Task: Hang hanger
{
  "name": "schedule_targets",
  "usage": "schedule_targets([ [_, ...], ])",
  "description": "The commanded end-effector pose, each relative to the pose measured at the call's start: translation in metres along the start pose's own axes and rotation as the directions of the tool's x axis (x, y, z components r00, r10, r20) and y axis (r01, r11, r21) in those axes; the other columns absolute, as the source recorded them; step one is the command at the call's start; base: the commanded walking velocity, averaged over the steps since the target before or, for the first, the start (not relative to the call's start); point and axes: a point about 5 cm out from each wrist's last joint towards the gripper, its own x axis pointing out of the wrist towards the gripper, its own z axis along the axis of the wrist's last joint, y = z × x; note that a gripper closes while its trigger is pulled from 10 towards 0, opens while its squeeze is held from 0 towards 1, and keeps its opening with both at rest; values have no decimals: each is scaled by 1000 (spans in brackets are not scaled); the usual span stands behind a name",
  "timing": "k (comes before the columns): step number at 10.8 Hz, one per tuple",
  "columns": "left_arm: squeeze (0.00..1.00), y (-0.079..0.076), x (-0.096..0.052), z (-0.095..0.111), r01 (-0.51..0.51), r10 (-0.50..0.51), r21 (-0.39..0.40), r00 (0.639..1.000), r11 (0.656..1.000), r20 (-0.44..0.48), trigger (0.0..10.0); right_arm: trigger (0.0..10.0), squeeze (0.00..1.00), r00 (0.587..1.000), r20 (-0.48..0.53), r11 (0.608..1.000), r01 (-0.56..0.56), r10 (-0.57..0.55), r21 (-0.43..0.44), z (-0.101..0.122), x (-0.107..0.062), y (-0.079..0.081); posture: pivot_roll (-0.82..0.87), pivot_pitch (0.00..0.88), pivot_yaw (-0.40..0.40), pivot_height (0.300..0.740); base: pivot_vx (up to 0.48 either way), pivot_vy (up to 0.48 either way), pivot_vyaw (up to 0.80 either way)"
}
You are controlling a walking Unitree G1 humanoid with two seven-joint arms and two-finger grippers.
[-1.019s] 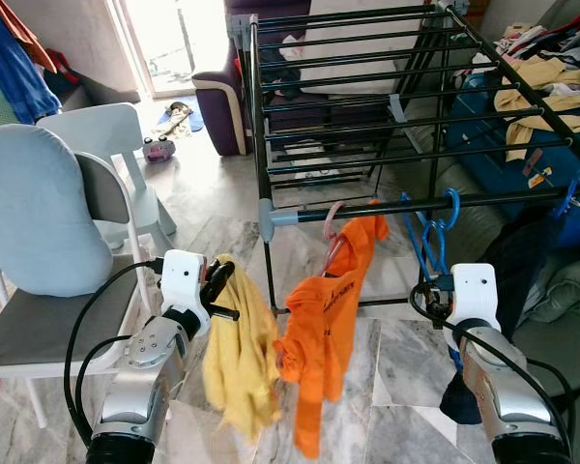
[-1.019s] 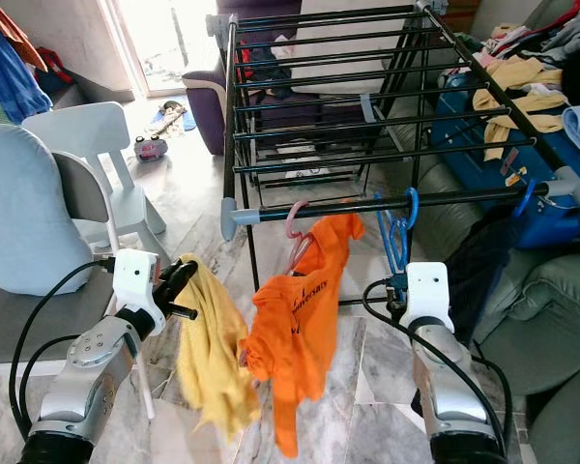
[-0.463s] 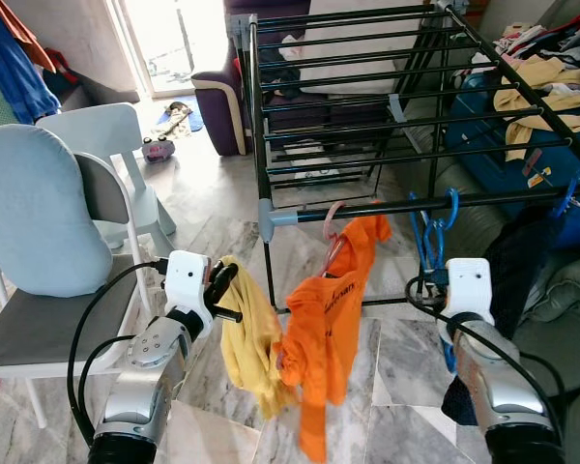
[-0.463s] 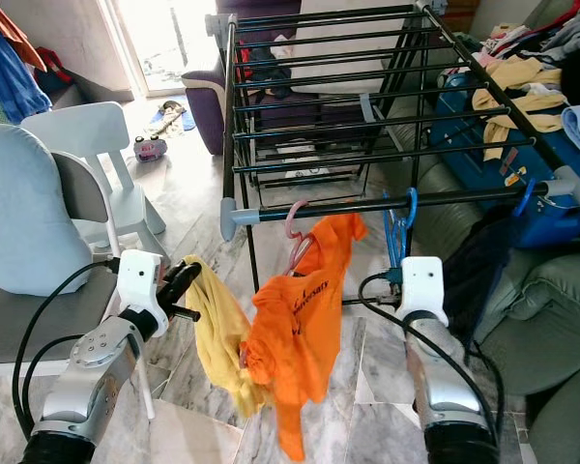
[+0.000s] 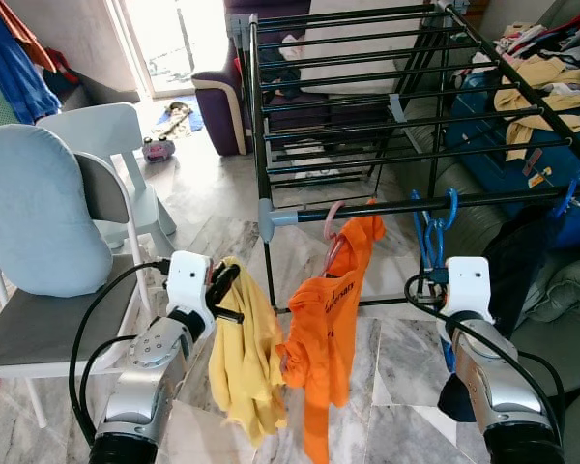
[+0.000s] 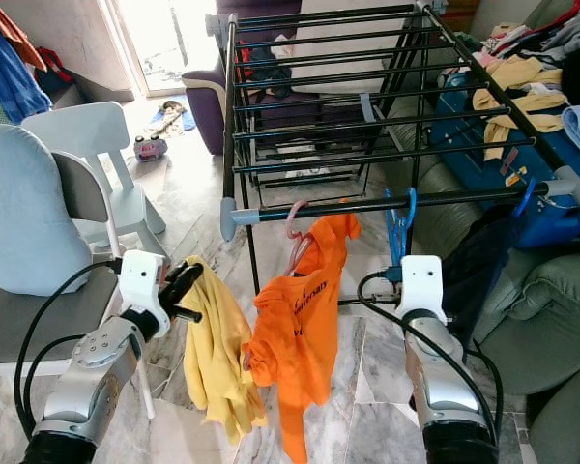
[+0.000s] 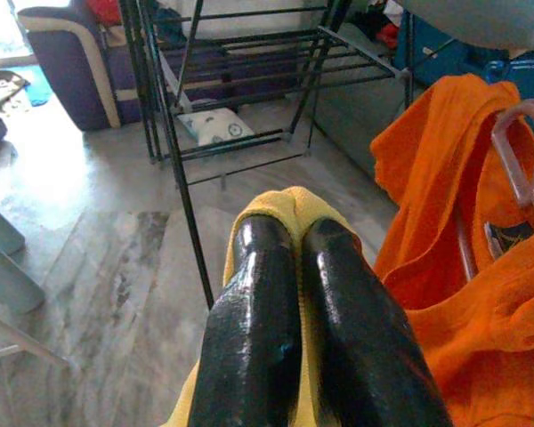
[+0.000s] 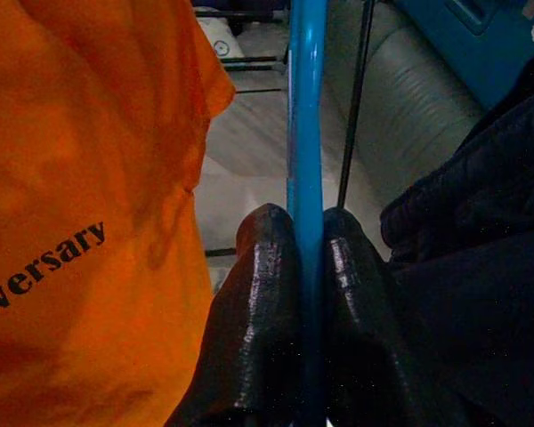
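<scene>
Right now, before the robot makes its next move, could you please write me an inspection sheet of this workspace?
Surface: marble tile floor; no table.
Job's things: blue hanger hooked over the front bar of the black drying rack; orange shirt on a pink hanger on the same bar.
Clutter: clothes heaped on the blue case at the right; small pink toy on the floor.
Grippers: left gripper shut on the yellow cloth; right gripper shut on the blue hanger's shaft.
Cables: black cables looped beside both wrists, not snagged.
Surroundings: light blue chair at the left, purple sofa behind, grey sofa at the right.
</scene>
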Motion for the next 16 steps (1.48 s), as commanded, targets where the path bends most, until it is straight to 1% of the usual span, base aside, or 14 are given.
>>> schedule_targets([
  [1,0,1,0,3,1,-1,14,1000,1000,5,10000,0,0,1000,14,1000,5,-5,-8,3,1,-1,-197,0,88,740,0,0,0],
  [2,0,1,0,2,1,-1,14,1000,1000,4,10000,0,0,1000,28,1000,-6,7,-9,4,0,0,-198,0,89,740,0,0,0],
  [3,0,0,0,2,2,-2,15,1000,1000,3,10000,0,0,997,55,999,-48,48,-2,7,-2,3,-198,0,89,740,0,0,0],
  [4,0,0,1,2,3,-3,15,1000,1000,2,10000,1529,0,994,71,996,-82,84,-28,8,-4,4,-198,0,90,740,0,0,0],
  [5,0,0,1,2,3,-3,15,1000,1000,1,10000,3843,0,994,72,995,-82,85,-49,8,-6,2,-203,0,91,740,0,0,0],
  [6,0,0,1,2,3,-3,16,1000,1000,0,10000,8667,0,995,62,996,-73,76,-53,3,-9,-3,-204,0,92,740,0,0,0],
  [7,0,-1,2,2,5,-5,16,1000,1000,-2,10000,10000,0,996,51,996,-68,71,-59,-1,-12,-8,-206,0,93,740,0,0,0],
  [9,0,-1,3,1,8,-8,18,1000,1000,-6,10000,10000,0,996,30,994,-87,90,-70,-9,-18,-16,-209,0,98,740,0,0,0],
  [11,0,-1,4,1,8,-7,20,1000,1000,-8,10000,10000,0,996,22,993,-83,85,-81,-12,-21,-24,-212,0,99,740,0,0,0],
  [12,0,-3,5,1,11,-11,20,1000,1000,-9,10000,10000,1000,997,29,993,-69,72,-97,-9,-21,-30,-219,0,101,740,0,0,0],
  [13,0,-3,5,1,13,-13,19,1000,1000,-8,10000,10000,1000,997,29,993,-63,66,-104,-8,-20,-31,-219,0,101,740,0,0,0],
  [14,0,-3,6,1,9,-9,20,1000,1000,-9,10000,10000,337,997,31,992,-64,67,-105,-7,-19,-31,-219,0,99,740,0,0,0],
  [15,0,-3,6,1,7,-7,19,1000,1000,-9,10000,10000,706,996,42,991,-78,83,-104,-4,-18,-29,-217,0,96,740,0,0,0],
  [16,0,-3,6,1,6,-6,19,1000,1000,-9,10000,10000,0,996,42,991,-77,82,-113,-3,-16,-30,-216,0,94,740,0,0,0],
])
